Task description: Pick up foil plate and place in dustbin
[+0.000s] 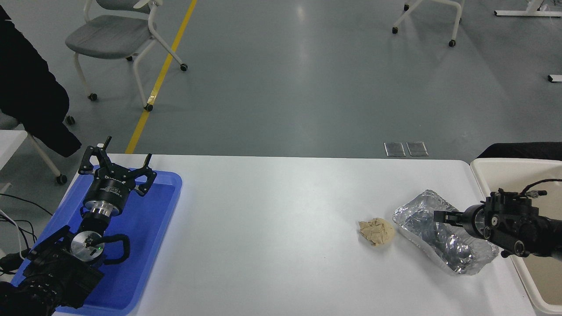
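Right black gripper (440,217) reaches in from the right side and hangs over the shiny crinkled silver foil plate (443,232). I cannot tell if it is open or closed, because it shows from the side. It is not gripping the plate yet. The plate lies on the white table (272,228), near the right edge. Its long side runs from far-left to near-right. The gripper sits over the plate's far end, so the plate is just below it. The big cream plastic dustbin (505,169) stands just beside the table, to the right. The left black gripper (115,169) is open and parked far away, so the right arm is much nearer.
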